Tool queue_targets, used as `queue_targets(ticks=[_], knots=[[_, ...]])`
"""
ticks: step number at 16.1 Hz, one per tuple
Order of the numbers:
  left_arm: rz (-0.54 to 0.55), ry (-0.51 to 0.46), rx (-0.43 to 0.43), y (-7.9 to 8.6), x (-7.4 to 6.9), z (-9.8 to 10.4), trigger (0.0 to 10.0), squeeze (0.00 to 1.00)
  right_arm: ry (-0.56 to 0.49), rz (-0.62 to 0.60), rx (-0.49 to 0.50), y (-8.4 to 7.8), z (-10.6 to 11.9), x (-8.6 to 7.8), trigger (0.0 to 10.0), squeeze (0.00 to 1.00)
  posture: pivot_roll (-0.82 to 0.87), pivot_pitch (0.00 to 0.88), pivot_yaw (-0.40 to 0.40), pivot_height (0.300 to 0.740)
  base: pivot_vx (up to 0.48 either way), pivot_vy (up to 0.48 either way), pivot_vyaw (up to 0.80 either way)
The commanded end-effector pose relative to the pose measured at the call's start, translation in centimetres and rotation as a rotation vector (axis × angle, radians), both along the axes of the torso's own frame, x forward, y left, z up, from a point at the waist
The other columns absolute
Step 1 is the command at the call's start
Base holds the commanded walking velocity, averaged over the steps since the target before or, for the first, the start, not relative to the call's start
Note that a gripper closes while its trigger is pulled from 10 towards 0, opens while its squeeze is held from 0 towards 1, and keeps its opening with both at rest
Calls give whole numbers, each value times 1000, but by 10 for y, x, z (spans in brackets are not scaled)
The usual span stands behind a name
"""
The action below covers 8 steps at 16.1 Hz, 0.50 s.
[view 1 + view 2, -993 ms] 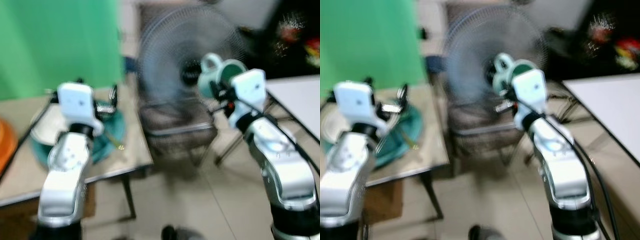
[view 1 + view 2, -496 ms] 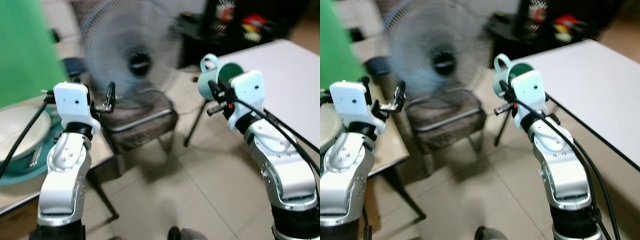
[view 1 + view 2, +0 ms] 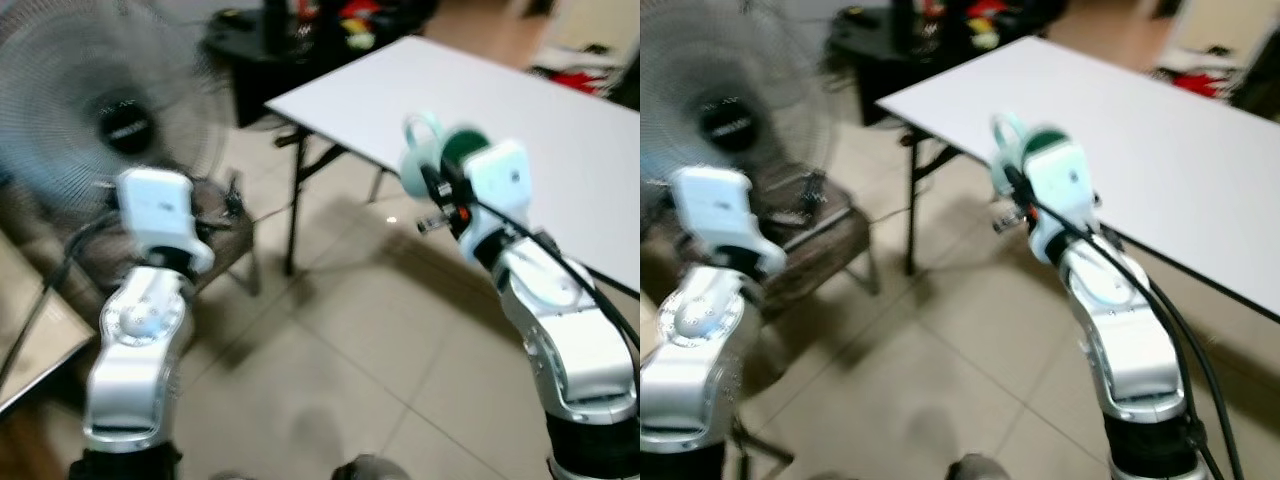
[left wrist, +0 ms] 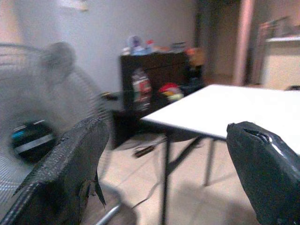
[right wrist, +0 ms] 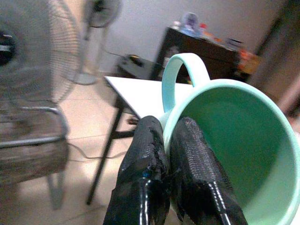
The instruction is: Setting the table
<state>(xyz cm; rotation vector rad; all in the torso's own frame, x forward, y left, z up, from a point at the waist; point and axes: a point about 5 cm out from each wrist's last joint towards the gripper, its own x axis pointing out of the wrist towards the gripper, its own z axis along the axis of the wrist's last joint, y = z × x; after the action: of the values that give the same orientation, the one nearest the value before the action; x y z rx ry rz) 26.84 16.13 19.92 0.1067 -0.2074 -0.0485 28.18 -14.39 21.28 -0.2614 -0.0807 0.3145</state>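
Observation:
A mint-green mug [image 5: 234, 154] with a darker green inside is held up in the air, handle upward, in front of my chest on the right [image 3: 432, 150]. My right gripper [image 5: 168, 168] is shut on its rim, one finger [image 5: 143, 164] outside the wall and the other inside. Just behind and to the right of the mug lies the white table [image 3: 540, 90]. My left gripper [image 4: 164, 173] is open and empty, its fingers [image 4: 65, 173] spread wide, held out over the chair at the left [image 3: 232, 198].
A standing fan [image 3: 100, 110] fills the far left, with a brown padded chair [image 3: 215, 250] below it. A dark cabinet [image 3: 300, 30] with small items stands at the back. The white table's thin black legs [image 3: 295, 210] reach down to the tiled floor [image 3: 340, 350].
The camera has swung to the right: the green wall and the dishes have left the view, and the white table has come in. The mug stays in my right gripper.

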Motion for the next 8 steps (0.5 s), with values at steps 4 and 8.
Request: queue_targets(ticks=[4, 8], knots=[[26, 20, 43, 8, -4, -3, 10000, 0, 21, -38, 64, 0, -2, -4, 10000, 0, 5, 63, -39, 740, 0, 0, -200], [-17, 55, 85, 10, -7, -7, 10000, 0, 90, -67, 50, 6, -27, -14, 10000, 0, 24, 57, -13, 740, 299, 0, 0]])
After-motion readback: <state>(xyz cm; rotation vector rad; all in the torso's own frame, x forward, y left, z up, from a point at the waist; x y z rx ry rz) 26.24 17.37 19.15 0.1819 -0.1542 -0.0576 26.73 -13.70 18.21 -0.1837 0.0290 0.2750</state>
